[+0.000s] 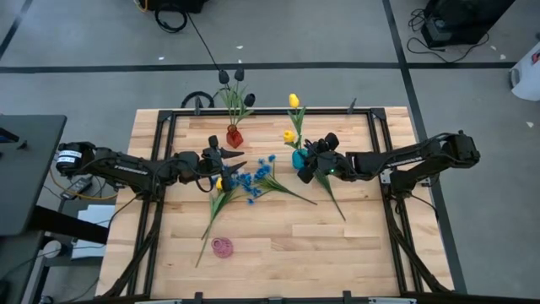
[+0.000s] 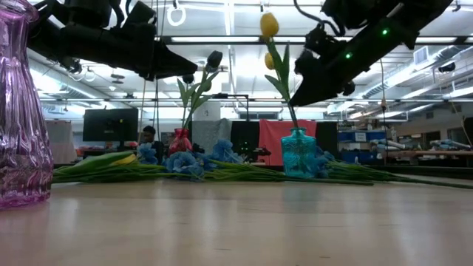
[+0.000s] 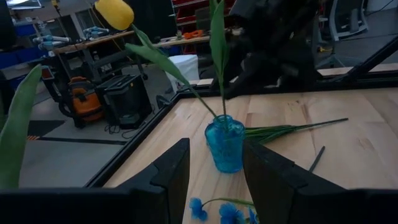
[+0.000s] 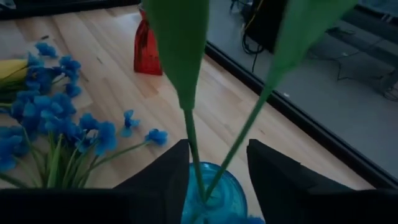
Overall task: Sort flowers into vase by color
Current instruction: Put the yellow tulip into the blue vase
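Note:
A teal vase [image 1: 299,157] holds two yellow tulips [image 1: 294,100] upright by their stems. My right gripper [image 4: 217,168] is open just above the vase's mouth [image 4: 214,186], one finger on either side of the two stems [image 4: 194,146], touching nothing that I can see. My left gripper [image 3: 214,165] is open and empty above the table, over a yellow tulip [image 1: 221,182] and a bunch of blue flowers [image 1: 253,179] that lie flat on the wood. It faces the teal vase [image 3: 224,144]. A red vase [image 1: 234,137] holds dark tulips [image 1: 239,76].
A pink glass vase [image 1: 222,247] stands near the table's front edge, left of centre, large in the low view [image 2: 18,111]. Loose green stems [image 1: 331,198] lie on the wood to the right of the teal vase. A black frame [image 1: 253,112] runs along the table's far edge.

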Robot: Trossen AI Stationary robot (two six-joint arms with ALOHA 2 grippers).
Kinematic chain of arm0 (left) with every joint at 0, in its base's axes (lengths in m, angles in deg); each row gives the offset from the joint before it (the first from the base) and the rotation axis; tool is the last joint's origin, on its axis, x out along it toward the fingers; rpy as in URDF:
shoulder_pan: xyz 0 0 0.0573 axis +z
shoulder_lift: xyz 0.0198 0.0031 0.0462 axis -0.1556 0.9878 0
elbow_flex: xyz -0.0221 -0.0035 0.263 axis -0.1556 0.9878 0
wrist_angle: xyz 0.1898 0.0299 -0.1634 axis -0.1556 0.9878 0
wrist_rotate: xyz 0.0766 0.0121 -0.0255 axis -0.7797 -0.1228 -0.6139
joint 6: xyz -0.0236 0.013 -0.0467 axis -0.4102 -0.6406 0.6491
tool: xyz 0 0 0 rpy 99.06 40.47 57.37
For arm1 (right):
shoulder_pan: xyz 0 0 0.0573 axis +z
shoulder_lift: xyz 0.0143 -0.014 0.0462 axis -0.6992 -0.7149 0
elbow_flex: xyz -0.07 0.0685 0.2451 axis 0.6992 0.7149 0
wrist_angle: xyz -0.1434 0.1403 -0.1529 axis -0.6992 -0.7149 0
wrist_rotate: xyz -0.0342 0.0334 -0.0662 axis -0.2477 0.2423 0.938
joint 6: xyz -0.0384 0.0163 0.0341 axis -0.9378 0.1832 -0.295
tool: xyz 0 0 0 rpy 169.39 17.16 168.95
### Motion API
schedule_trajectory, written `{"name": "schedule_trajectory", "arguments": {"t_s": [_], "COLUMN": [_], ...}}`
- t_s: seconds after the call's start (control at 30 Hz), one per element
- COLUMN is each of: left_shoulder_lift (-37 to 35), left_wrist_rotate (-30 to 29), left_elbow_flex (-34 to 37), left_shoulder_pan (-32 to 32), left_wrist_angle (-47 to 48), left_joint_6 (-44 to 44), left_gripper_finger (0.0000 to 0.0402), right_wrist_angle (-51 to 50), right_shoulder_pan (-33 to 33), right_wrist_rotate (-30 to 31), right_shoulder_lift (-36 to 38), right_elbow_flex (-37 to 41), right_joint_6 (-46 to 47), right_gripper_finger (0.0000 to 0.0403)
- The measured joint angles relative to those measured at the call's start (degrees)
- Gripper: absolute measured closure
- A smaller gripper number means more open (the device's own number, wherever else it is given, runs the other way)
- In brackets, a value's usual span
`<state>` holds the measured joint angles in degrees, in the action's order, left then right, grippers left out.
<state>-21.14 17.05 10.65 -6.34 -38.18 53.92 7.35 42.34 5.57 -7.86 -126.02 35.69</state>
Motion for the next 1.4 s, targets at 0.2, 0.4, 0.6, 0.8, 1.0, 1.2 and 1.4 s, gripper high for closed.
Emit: {"name": "schedule_trajectory", "arguments": {"t_s": [0.2,0.4,0.6,0.8,1.0,1.2,1.4], "left_shoulder_lift": [-0.42,-4.31,-11.76,-17.79,-20.82,-22.12,-21.43], "left_wrist_rotate": [-0.91,-0.96,-0.96,-0.96,-1.22,3.40,3.91], "left_elbow_flex": [0.02,0.02,0.02,0.02,0.02,-2.37,-9.26], "left_shoulder_pan": [0.00,-0.37,-2.71,-5.70,-6.75,-6.93,-6.91], "left_wrist_angle": [0.14,3.28,9.94,21.57,31.24,34.00,49.04], "left_joint_6": [-0.49,-0.65,0.40,6.36,16.87,21.46,25.74], "left_gripper_finger": [0.0249,0.0249,0.0249,0.0249,0.0249,0.0249,0.0249], "right_wrist_angle": [-7.84,-15.34,-20.47,-21.30,-14.35,3.51,18.65], "right_shoulder_pan": [0.00,0.39,0.55,0.78,1.53,2.02,2.18], "right_wrist_rotate": [-2.54,-3.99,-10.24,-18.31,-17.38,-21.73,-21.93], "right_shoulder_lift": [6.77,12.52,16.51,16.99,15.63,15.63,15.59], "right_elbow_flex": [-0.02,-0.02,-0.04,-0.07,4.72,13.21,19.75], "right_joint_6": [4.35,9.40,13.10,12.99,9.06,5.20,1.06], "right_gripper_finger": [0.0201,0.0185,0.0184,0.0185,0.0185,0.0185,0.0185]}}
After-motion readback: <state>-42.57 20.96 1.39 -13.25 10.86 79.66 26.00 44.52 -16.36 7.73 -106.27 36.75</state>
